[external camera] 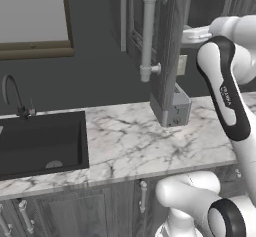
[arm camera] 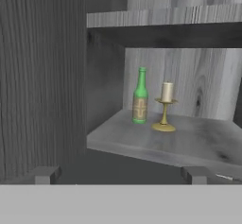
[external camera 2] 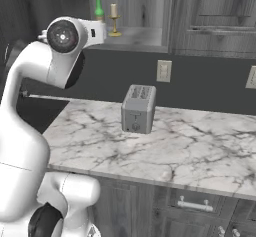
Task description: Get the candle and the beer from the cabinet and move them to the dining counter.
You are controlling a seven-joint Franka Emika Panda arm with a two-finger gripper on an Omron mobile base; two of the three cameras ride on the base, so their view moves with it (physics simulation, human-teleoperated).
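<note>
The cabinet (arm camera: 156, 140) stands open, and on its lower shelf the green beer (arm camera: 140, 98) stands upright with the candle (arm camera: 165, 106) on its brass holder just to its right. My gripper (arm camera: 120, 175) faces the shelf from in front. It is open, with its fingertips (arm camera: 45, 175) wide apart and nothing between them. In the right base view the beer (external camera 2: 99, 8) and candle (external camera 2: 114, 18) stand at the shelf's left end, with my gripper (external camera 2: 100, 32) just in front of them. The dining counter is out of view.
The open cabinet door (external camera: 170, 46) with its long bar handle (external camera: 148, 31) hangs left of my arm. A grey toaster (external camera 2: 138, 109) sits on the marble worktop (external camera 2: 190, 151) below. A black sink (external camera: 42, 141) with a faucet (external camera: 14, 97) lies to the left.
</note>
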